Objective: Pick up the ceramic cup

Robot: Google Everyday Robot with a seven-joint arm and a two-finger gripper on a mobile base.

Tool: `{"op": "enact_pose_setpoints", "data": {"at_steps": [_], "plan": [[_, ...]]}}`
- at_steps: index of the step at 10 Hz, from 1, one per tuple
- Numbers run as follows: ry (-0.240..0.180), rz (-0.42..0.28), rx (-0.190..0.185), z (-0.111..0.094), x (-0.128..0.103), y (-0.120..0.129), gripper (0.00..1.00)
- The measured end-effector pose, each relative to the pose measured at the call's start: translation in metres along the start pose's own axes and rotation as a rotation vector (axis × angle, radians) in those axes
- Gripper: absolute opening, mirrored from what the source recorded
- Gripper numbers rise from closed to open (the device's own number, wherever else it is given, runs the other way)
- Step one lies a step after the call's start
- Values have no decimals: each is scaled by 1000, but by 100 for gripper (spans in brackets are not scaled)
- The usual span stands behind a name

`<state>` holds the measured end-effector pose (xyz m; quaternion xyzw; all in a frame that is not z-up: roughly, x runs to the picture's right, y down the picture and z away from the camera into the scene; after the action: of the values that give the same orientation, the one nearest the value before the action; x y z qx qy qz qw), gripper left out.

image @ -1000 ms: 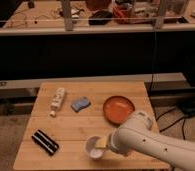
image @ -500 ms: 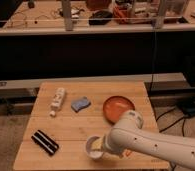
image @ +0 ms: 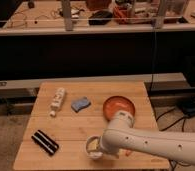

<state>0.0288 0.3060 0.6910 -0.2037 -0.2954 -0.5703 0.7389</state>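
Gripper (image: 98,148) sat right at the ceramic cup (image: 91,145), low over the tabletop and largely hidden behind the thick white wrist of the arm (image: 141,142); whether it was spread or pinched onto the cup could not be told from this view; the cup, small, white and round with a pale inside, stood upright on the wooden table (image: 76,125) close to the table's near edge, with only its left rim and part of its inside showing clear of the wrist; from the cup the arm ran off to the right as one smooth white tube, widening as it went and leaving the view at the lower right corner; beyond the cup and a little to its right lay the orange plate (image: 119,106), wide and flat, its near edge covered by the rounded joint of the arm; beyond the cup and slightly to its left lay a blue sponge (image: 81,104), apart from the plate; farther left of the cup and beyond it, a white bottle (image: 57,100) lay on its side, pointing roughly toward the table's near edge; directly left of the cup, well apart from it, a black bar-shaped object (image: 45,142) lay at a slant; far beyond the cup, past the table's back edge, stood a dark bench (image: 91,27) cluttered on top; to the cup's right, off the table, cables (image: 183,109) trailed across the floor.
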Motion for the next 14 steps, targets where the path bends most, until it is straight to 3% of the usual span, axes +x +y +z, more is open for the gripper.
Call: {"op": "enact_pose_setpoints", "data": {"at_steps": [5, 8, 9, 12, 14], "plan": [[3, 15, -14, -3, 0, 11, 78], [2, 19, -21, 1, -2, 1, 50], [2, 26, -24, 0, -1, 4, 46], [0, 32, -30, -1, 0, 14, 60], [3, 46, -26, -9, 4, 10, 55]]}}
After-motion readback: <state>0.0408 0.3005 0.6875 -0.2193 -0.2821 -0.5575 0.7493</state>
